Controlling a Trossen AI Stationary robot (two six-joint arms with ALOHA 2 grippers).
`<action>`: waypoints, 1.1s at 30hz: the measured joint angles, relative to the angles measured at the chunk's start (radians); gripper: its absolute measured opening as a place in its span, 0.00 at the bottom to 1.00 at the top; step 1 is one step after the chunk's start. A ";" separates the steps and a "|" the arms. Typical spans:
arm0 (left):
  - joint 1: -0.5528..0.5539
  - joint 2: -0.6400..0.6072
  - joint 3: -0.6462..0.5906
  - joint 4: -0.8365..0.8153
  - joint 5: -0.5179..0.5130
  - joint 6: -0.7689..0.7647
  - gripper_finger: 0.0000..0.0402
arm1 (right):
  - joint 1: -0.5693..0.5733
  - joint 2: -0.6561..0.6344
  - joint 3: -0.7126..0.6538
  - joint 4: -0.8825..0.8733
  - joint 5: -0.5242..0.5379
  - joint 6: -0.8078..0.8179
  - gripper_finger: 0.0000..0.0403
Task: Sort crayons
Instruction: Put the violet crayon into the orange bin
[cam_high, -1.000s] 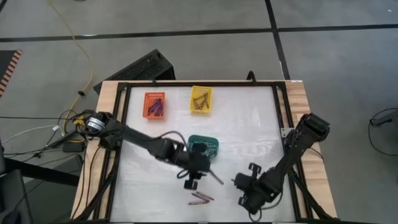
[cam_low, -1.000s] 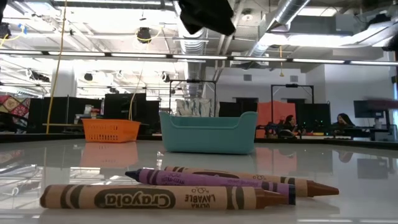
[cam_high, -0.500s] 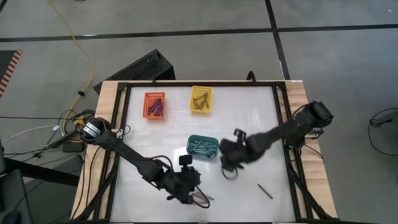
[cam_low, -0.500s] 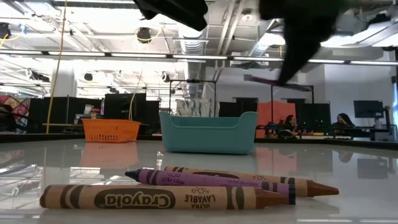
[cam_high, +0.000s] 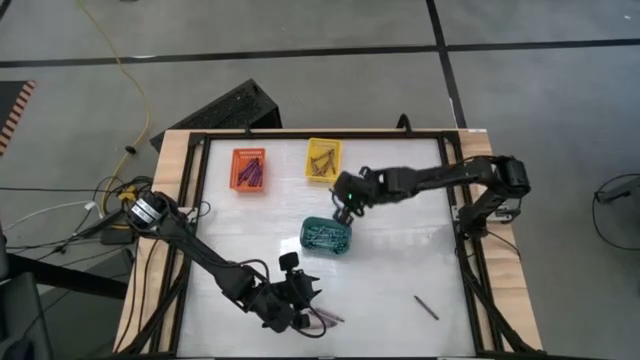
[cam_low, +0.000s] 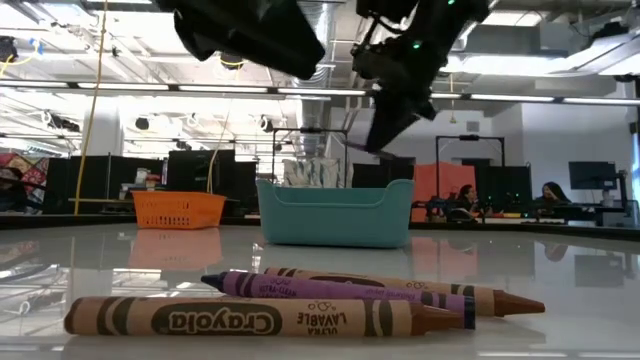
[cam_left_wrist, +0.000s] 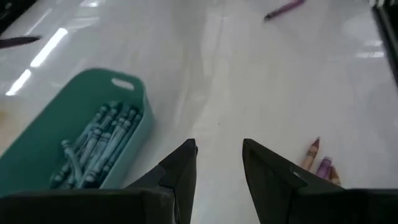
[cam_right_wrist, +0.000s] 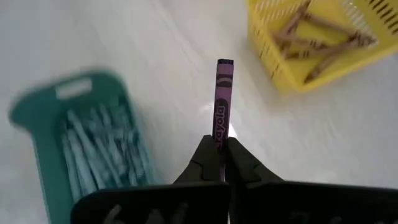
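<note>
My right gripper (cam_high: 344, 210) hangs above the table between the yellow basket (cam_high: 322, 160) and the teal basket (cam_high: 327, 237), shut on a purple crayon (cam_right_wrist: 222, 99). My left gripper (cam_left_wrist: 219, 165) is open with nothing between its fingers. It hovers low near the table's near edge, beside three loose crayons (cam_high: 322, 318). These lie flat on the table, two brown (cam_low: 250, 318) and one purple (cam_low: 330, 290). One more crayon (cam_high: 427, 307) lies alone at the near right. The teal basket holds teal-grey crayons (cam_left_wrist: 93, 146). My right gripper pinches the purple crayon at its near end (cam_right_wrist: 219, 140) between the two fingertips. The crayon runs along the fingers and sticks out past their tips. The fingers slant down from the table's right side. The crayon is lifted clear of the table.
The orange basket (cam_high: 249, 170) with purple crayons stands at the far left, and the yellow basket (cam_right_wrist: 323, 37) holds brown ones. A black frame rail (cam_high: 455, 210) borders the white tabletop. Open table lies between the teal basket and the near-right crayon.
My right gripper, shut on the purple crayon, has swung up from the near right edge toward the far edge and the yellow basket, carrying the crayon clear. My left gripper has gone from beside the teal basket toward the near edge and down, turning as it went.
</note>
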 joint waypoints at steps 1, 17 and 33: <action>-0.002 0.000 -0.008 0.018 -0.003 -0.001 0.30 | -0.023 0.000 0.000 0.026 -0.021 -0.007 0.00; -0.025 0.000 -0.120 0.187 -0.008 0.002 0.30 | -0.270 0.000 0.000 0.221 -0.295 -0.095 0.00; -0.024 -0.068 -0.120 -0.023 -0.426 -0.082 0.30 | -0.184 -0.015 0.000 0.350 -0.507 -0.264 0.00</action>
